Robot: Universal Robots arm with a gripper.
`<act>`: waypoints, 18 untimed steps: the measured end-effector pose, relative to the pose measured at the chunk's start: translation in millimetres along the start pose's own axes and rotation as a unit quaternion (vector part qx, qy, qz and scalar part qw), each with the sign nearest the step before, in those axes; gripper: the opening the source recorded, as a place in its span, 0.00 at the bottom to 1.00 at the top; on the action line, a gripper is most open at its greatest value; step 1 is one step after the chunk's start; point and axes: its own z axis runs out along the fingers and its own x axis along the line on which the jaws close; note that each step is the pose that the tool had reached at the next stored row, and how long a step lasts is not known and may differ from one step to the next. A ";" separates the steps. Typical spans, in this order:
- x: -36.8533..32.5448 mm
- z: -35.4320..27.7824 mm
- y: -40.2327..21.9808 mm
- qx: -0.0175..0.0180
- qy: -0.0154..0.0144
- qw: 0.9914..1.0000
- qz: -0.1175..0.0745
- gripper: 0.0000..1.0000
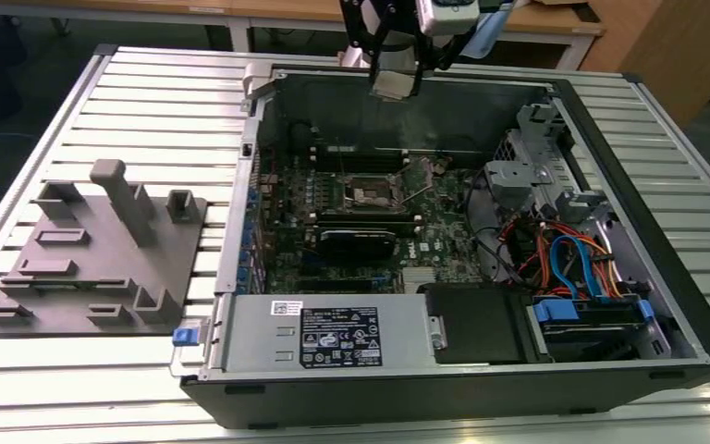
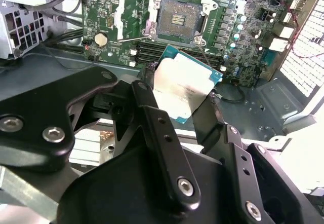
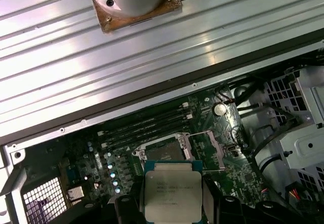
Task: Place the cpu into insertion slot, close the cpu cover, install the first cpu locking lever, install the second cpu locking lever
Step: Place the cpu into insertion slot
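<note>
I am looking at the ribbed, silver, slatted metal table (image 1: 145, 102), which is carrying everything well below the gripper. The open black-and-grey steel computer case (image 1: 454, 398) is lying on it on its side, with the gripper hanging above its far wall. Inside it, the flat green motherboard (image 1: 287, 250), crowded with small parts, is lying below the gripper.

The gripper (image 2: 177, 97), black with bolted matte link arms, is narrowed to the width of the chip. Its two fingers (image 2: 147, 107) are pinching the cpu (image 2: 185, 84) by opposite edges. In the second wrist view the chip is sitting tilted between them.

The cpu cover (image 2: 119, 20), a thin silver metal frame, is standing swung open just beside the socket, below the gripper.

The insertion slot (image 2: 177, 21), a small square dark socket with a bright metal rim, is lying bare and well below the held chip.

The cpu itself is a flat square chip with a dull silver-tan metal lid on a teal-edged board, and it is hanging clear of the board, touching nothing but the fingers.
</note>
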 end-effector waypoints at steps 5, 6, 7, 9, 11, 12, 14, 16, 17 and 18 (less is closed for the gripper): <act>0.0 0.0 0.0 0.000 0.000 1.000 0.002 0.54; 0.0 0.0 0.0 0.000 0.000 1.000 0.005 0.54; 0.0 0.0 0.0 0.000 -0.001 1.000 0.007 0.54; 0.1 0.1 0.1 0.000 -0.001 1.000 0.012 0.54; 0.1 0.2 0.1 0.000 -0.002 1.000 0.022 0.54; 0.1 0.2 0.1 0.000 -0.003 1.000 0.029 0.54; 0.1 0.3 0.2 0.000 -0.004 0.999 0.045 0.54; 0.0 0.3 0.2 0.000 -0.005 0.999 0.049 0.54; 0.0 0.3 0.2 0.000 -0.005 0.999 0.049 0.54; 0.0 0.3 0.2 0.000 -0.005 0.999 0.049 0.54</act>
